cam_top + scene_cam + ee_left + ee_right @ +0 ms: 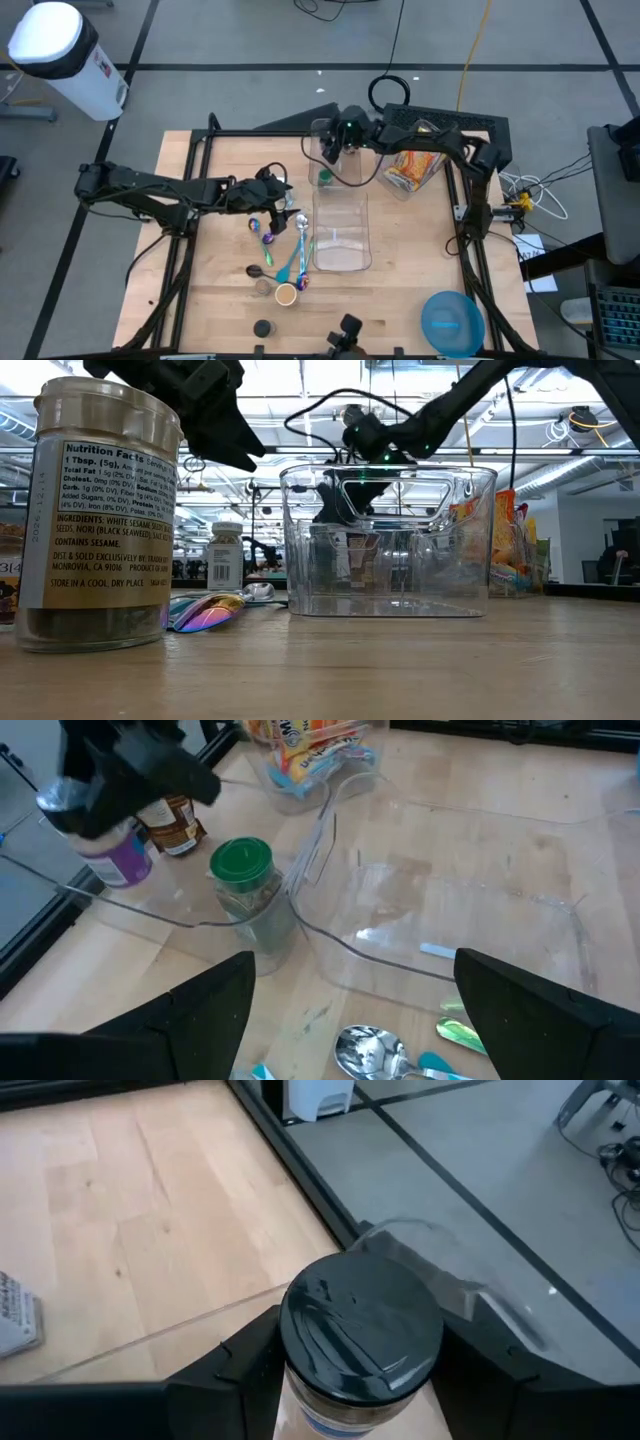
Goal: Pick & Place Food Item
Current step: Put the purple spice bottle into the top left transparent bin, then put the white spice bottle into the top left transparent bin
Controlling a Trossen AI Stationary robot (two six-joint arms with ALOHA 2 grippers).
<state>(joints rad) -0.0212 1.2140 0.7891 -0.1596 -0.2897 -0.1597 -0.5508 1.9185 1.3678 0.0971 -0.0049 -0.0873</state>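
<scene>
My right gripper (333, 148) reaches from the right over a clear bin (322, 160) at the far middle. It is shut on a black-lidded jar with a purple label (360, 1330), which also shows in the left wrist view (112, 855). A green-lidded jar (243, 862) and a brown jar (176, 824) stand in the same bin. My left gripper (278, 197) is open and empty, hovering over the spoons (285, 240) left of an empty clear bin (342, 232). My right gripper pinches the black-lidded jar between its two fingers, at the jar's top just under the lid (300, 1380). The fingers (235, 1370) come from above, one on each side. The jar stays upright; whether its base is off the bin floor I cannot tell.
A clear container of snack packets (412, 168) stands at the far right. A blue bowl (452, 322) sits at the near right. Small cups (285, 293) and a dark lid (262, 327) lie near the front. A large seasoning jar (100, 510) stands close to the low camera.
</scene>
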